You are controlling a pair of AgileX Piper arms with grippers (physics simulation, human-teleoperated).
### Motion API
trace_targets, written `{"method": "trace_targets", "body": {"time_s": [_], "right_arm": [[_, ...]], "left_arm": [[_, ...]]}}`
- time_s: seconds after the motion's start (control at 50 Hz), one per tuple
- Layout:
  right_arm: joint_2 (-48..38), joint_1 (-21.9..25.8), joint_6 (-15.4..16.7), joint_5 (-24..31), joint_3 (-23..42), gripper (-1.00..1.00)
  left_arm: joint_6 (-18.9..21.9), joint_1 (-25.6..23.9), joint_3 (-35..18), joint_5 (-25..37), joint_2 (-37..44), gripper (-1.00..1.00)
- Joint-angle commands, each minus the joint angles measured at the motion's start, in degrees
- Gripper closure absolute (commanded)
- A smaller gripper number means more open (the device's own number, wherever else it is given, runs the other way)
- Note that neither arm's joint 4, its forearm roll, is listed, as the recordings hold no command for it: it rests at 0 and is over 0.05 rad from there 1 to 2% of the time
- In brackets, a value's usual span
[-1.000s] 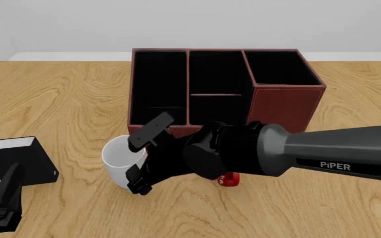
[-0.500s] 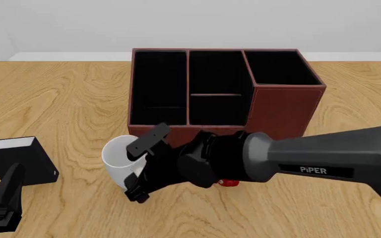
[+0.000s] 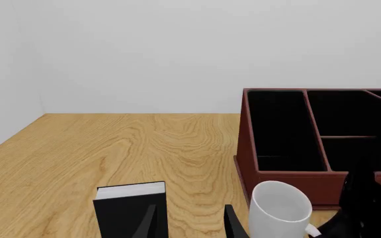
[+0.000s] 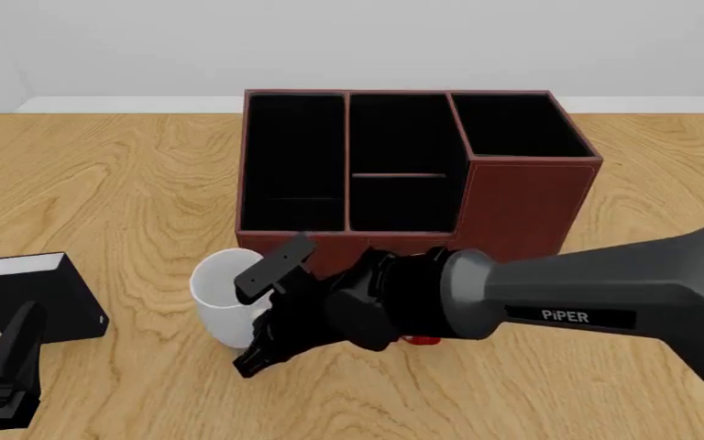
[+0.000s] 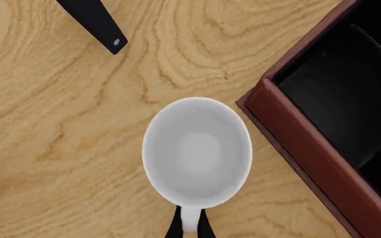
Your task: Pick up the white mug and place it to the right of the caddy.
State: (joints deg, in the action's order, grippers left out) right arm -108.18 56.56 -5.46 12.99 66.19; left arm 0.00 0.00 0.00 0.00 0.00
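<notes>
the white mug (image 4: 220, 300) stands upright on the wooden table (image 4: 107, 183), just in front of the caddy's (image 4: 401, 174) near-left corner. in the front view the right gripper (image 4: 263, 312) hangs over the mug's right side with its fingers spread wide, one above the rim and one low beside the wall, and the arm hides the handle. the right wrist view looks straight down into the mug (image 5: 197, 151) and shows the handle between two dark fingertips (image 5: 172, 229), with the caddy's wall (image 5: 309, 153) close beside. a bit of red shows under the arm, too hidden to name. the left gripper (image 3: 189, 223) hovers well left of the caddy, fingers apart, next to a black box (image 4: 28, 295) with a white top; its view shows the mug (image 3: 280, 210) side-on.
</notes>
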Motion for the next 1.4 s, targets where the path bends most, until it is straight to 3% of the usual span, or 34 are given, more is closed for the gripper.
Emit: {"method": "trace_targets", "body": {"time_s": [0.02,0.58,1.4], "right_arm": [[-0.8,-0.3,-0.9,-0.2,0.0,1.0],[5.4,-1.6,4.0,-0.9,-4.2,1.0],[25.3,-5.1,5.9,-0.9,-13.6,1.0]], "left_arm": [[0.0,0.0,0.0,0.0,0.0,-1.0],[0.0,0.0,0.0,0.0,0.0,-1.0],[0.0,0.0,0.0,0.0,0.0,-1.0]]}}
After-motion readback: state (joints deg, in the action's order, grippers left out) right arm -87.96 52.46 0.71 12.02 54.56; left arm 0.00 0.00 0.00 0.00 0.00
